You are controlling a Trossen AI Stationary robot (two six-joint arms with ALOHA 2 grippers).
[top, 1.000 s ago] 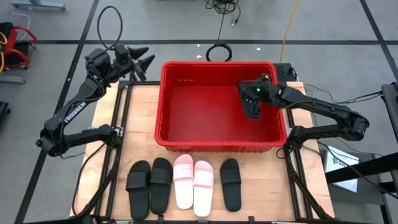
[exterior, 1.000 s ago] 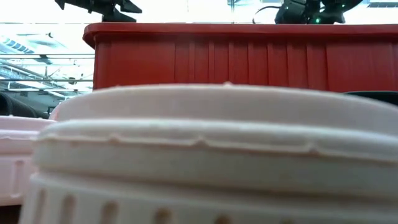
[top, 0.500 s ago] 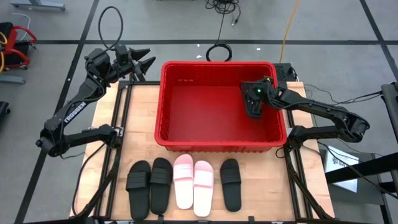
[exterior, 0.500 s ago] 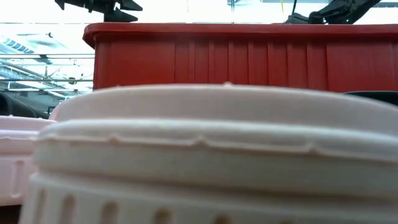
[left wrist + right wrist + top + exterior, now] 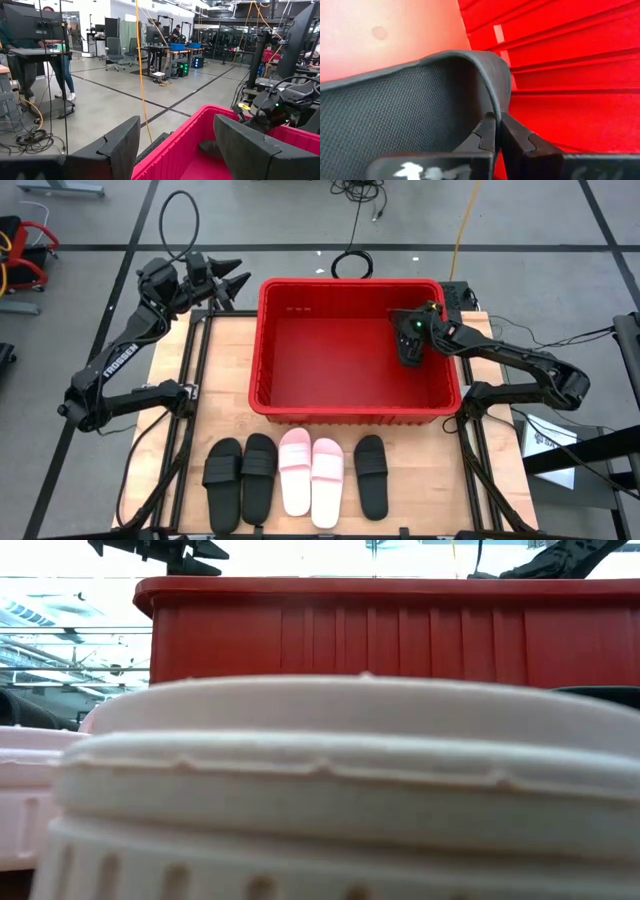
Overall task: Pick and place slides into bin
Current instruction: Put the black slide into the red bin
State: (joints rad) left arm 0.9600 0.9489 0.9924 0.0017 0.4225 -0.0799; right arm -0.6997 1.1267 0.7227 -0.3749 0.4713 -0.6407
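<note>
- The right gripper (image 5: 408, 352) is reaching inside the bin (image 5: 300, 408), near its far right corner, and is pinching the strap edge of a black slide (image 5: 410, 105) between closed fingers (image 5: 487, 135).
- The left gripper (image 5: 232, 280) is hovering just outside the bin's far left corner, its fingers (image 5: 120, 145) spread apart and gripping nothing.
- Five slides are lying in a row on the table (image 5: 225, 360) in front of the bin: two black (image 5: 241, 477), two pale pink (image 5: 311, 474), one black (image 5: 371, 474).
</note>
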